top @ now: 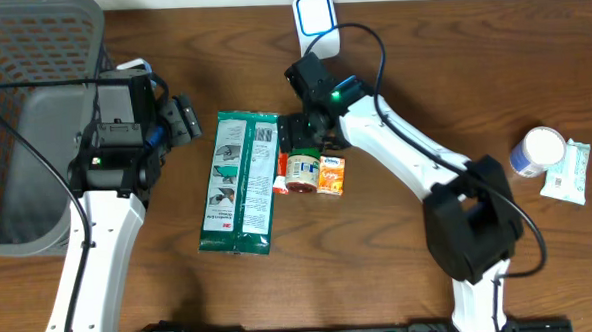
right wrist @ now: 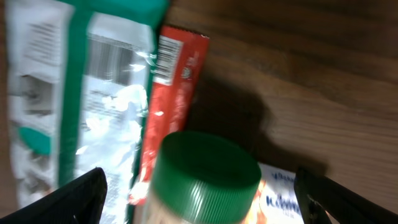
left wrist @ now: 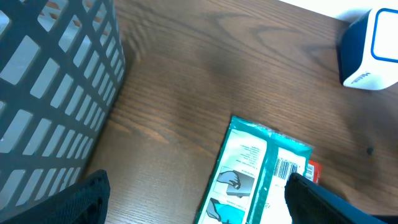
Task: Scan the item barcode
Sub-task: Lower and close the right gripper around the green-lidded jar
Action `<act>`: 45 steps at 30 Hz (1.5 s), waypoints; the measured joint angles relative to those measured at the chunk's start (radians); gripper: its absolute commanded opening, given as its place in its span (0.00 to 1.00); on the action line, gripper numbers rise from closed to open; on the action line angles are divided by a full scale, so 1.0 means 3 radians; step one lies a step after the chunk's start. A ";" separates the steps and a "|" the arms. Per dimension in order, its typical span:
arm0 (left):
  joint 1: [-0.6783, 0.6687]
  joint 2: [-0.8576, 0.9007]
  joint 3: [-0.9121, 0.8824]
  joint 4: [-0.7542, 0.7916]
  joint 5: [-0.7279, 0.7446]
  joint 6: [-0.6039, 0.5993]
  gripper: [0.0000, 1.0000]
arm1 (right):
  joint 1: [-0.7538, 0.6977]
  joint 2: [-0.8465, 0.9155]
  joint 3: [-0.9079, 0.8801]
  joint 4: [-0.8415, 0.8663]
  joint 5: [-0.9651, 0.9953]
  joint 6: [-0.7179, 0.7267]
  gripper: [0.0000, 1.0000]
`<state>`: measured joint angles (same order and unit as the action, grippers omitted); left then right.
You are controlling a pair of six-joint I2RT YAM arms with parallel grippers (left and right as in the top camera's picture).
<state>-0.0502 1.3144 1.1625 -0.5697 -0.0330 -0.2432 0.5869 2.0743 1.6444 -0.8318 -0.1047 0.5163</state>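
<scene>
A jar with a green ribbed lid [right wrist: 205,168] lies in the middle of the table, between a thin red packet [right wrist: 174,93] and an orange box [right wrist: 280,193]. My right gripper [right wrist: 208,196] is open, one finger on each side of the lid, neither touching it. From overhead, the right gripper [top: 300,141] hangs over the jar [top: 300,172]. A green and white packet [top: 239,181] lies to the left, with a barcode showing on it. My left gripper [left wrist: 199,205] stands open above the wood at that packet's [left wrist: 261,168] upper left edge. The white and blue scanner [top: 316,21] stands at the back.
A grey mesh basket [top: 29,118] fills the far left, close behind my left arm. At the far right stand a white tub [top: 536,152] and a pale tissue packet [top: 569,172]. In the left wrist view, the scanner [left wrist: 372,53] is at the top right.
</scene>
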 measured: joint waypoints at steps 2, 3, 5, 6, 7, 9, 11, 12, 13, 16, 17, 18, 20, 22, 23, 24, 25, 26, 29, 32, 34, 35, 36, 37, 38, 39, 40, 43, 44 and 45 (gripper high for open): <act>0.0000 0.0000 0.0000 0.0000 0.0000 -0.0001 0.86 | -0.0001 0.0090 0.0000 0.0020 -0.0005 0.0013 0.89; 0.0000 0.0000 0.0000 0.0000 0.0000 -0.0001 0.86 | 0.0000 0.0144 0.0000 0.0025 -0.0008 0.0014 0.88; 0.0000 0.0000 0.0000 0.0000 0.0000 -0.0001 0.86 | 0.0006 0.0202 0.0000 0.0027 -0.0013 0.0023 0.85; 0.0000 0.0000 0.0000 0.0000 0.0000 -0.0001 0.86 | 0.0010 0.0224 0.0000 0.0031 -0.0013 0.0031 0.84; 0.0000 0.0000 0.0000 0.0000 0.0000 -0.0001 0.86 | 0.0011 0.0233 0.0000 0.0038 -0.0011 0.0034 0.84; 0.0000 0.0000 0.0000 0.0000 0.0000 -0.0001 0.86 | 0.0011 0.0235 0.0000 0.0075 -0.0017 0.0038 0.85; 0.0000 0.0000 0.0000 0.0000 0.0000 -0.0001 0.86 | 0.0011 0.0235 0.0000 0.0069 -0.0027 0.0041 0.88; 0.0000 0.0000 0.0000 0.0000 0.0000 -0.0001 0.86 | 0.0011 0.0235 0.0000 0.0042 -0.0028 0.0047 0.88; 0.0000 0.0000 0.0000 0.0000 0.0000 -0.0001 0.86 | 0.0013 0.0235 0.0000 -0.0004 -0.0031 0.0051 0.89; 0.0000 0.0000 0.0000 0.0000 0.0000 -0.0001 0.86 | 0.0013 0.0235 0.0000 -0.0072 -0.0037 0.0057 0.89; 0.0000 0.0000 0.0000 0.0000 0.0000 0.0000 0.86 | 0.0013 0.0235 -0.0005 -0.0071 -0.0037 0.0057 0.91; 0.0000 0.0000 0.0000 0.0000 0.0000 -0.0001 0.86 | 0.0018 0.0235 -0.0013 -0.0071 -0.0036 0.0060 0.92; 0.0000 0.0000 0.0000 0.0000 0.0000 -0.0001 0.86 | 0.0025 0.0235 -0.0020 -0.0067 -0.0033 0.0060 0.94; 0.0000 0.0000 0.0000 0.0000 0.0000 0.0000 0.86 | 0.0034 0.0235 -0.0034 -0.0020 -0.0023 0.0050 0.94; 0.0000 0.0000 0.0000 0.0000 0.0000 -0.0001 0.86 | 0.0034 0.0235 -0.0036 0.0011 -0.0022 0.0043 0.93; 0.0000 0.0000 0.0000 0.0000 0.0000 -0.0001 0.86 | 0.0034 0.0235 -0.0036 0.0031 -0.0024 0.0041 0.91; 0.0000 0.0000 0.0000 0.0000 0.0000 -0.0001 0.86 | 0.0033 0.0235 -0.0036 0.0047 -0.0038 0.0031 0.89; 0.0000 0.0000 0.0000 0.0000 0.0000 0.0000 0.86 | 0.0032 0.0235 -0.0036 0.0051 -0.0062 0.0022 0.86; 0.0000 0.0000 0.0000 0.0000 0.0000 -0.0001 0.86 | 0.0006 0.0235 -0.0036 0.0025 -0.0229 -0.0003 0.76; 0.0000 0.0000 0.0000 0.0000 0.0000 0.0000 0.86 | -0.0005 0.0235 -0.0036 -0.0111 -0.0326 -0.0010 0.75; 0.0000 0.0000 0.0000 0.0000 0.0000 0.0000 0.86 | -0.0014 0.0235 -0.0036 -0.0168 -0.0354 -0.0017 0.75; 0.0000 0.0000 0.0000 0.0000 0.0000 0.0000 0.86 | -0.0014 0.0235 -0.0036 -0.0182 -0.0361 -0.0017 0.75; 0.0000 0.0000 0.0000 0.0000 0.0000 -0.0001 0.86 | -0.0014 0.0235 -0.0036 -0.0200 -0.0362 -0.0017 0.75; 0.0000 0.0000 0.0000 0.0000 0.0000 -0.0001 0.86 | -0.0014 0.0235 -0.0036 -0.0216 -0.0361 -0.0017 0.75; 0.0000 0.0000 0.0000 0.0000 0.0000 0.0000 0.86 | -0.0014 0.0235 -0.0036 -0.0233 -0.0345 -0.0017 0.75; 0.0000 0.0000 0.0000 0.0000 0.0000 -0.0001 0.86 | -0.0014 0.0235 -0.0036 -0.0234 -0.0341 -0.0017 0.75; 0.0000 0.0000 0.0000 0.0000 0.0000 -0.0001 0.86 | -0.0014 0.0235 -0.0036 -0.0235 -0.0317 -0.0017 0.75; 0.0000 0.0000 0.0000 0.0000 0.0000 -0.0001 0.86 | -0.0006 0.0235 -0.0037 -0.0220 -0.0188 -0.0017 0.76; 0.0000 0.0000 0.0000 0.0000 0.0000 -0.0001 0.86 | 0.0001 0.0235 -0.0041 -0.0196 -0.0149 -0.0017 0.76; 0.0000 0.0000 0.0000 0.0000 0.0000 0.0000 0.86 | 0.0008 0.0235 -0.0051 -0.0160 -0.0113 -0.0017 0.76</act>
<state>-0.0502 1.3144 1.1625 -0.5697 -0.0330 -0.2432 0.5892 2.1448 1.6291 -0.8799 -0.1387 0.5114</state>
